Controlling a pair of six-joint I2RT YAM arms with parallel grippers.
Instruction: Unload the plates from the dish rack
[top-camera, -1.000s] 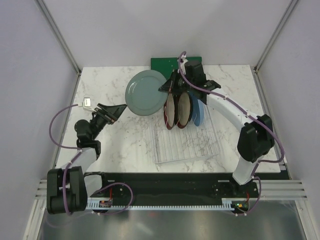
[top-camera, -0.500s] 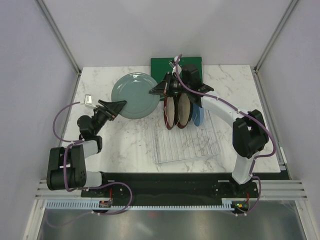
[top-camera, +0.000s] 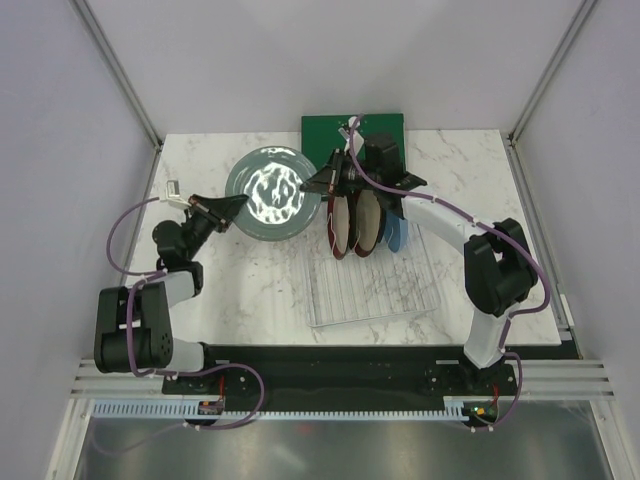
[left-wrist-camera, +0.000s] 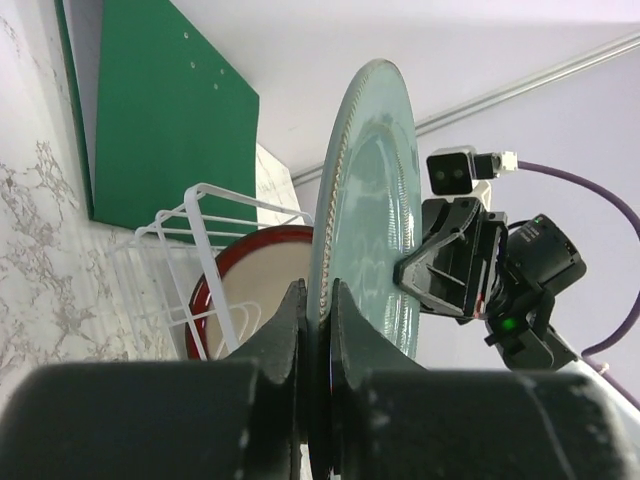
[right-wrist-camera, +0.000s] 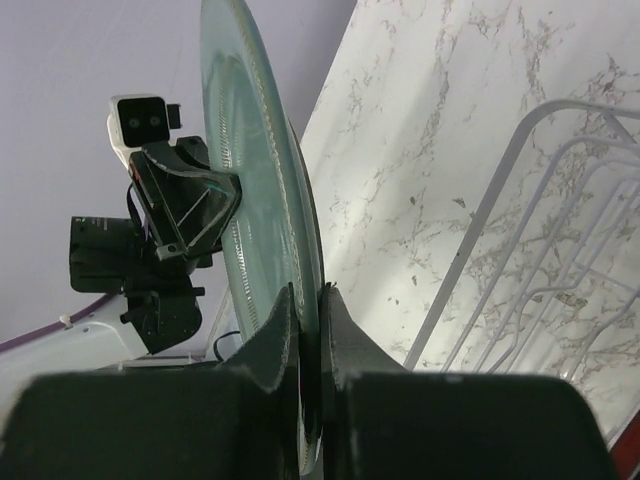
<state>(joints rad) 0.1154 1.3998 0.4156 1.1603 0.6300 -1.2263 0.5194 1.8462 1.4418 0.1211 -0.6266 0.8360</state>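
Looks like a handover caught halfway. Holding the grey plate (top-camera: 270, 195) clear of the desk, over the far-left part, just left of the rack (top-camera: 375, 290). Pinched on its left rim by the left gripper (top-camera: 232, 205) and on its right rim by the right gripper (top-camera: 315, 184). Confirmed in both wrist views: fingers (left-wrist-camera: 290, 322) pressed together on the plate's edge in the left one, fingers (right-wrist-camera: 276, 322) likewise in the right (each view also catching the other gripper across the plate's face).

Compared with a second ago: carried further toward the left edge and tipped flatter, face-up enough now to catch the lamp glare. Back then gripped by the right alone, with the left waiting near and apart from the rim. Half a second ago, just reaching it. Now closed on it.

For the task: first of four out of the rack, not yet set down. Standing upright at the rack's far end, close together: two red plates (top-camera: 341, 222) and the blue plate (top-camera: 396, 230), just on the near side of the board (top-camera: 325, 128) at the far edge.

Next, probably: letting go with the right, then lowering to the marble with the left. Worth watching at release, judging by the thin glazed rim, gripped at one spot only, with most of the weight hanging away from it.
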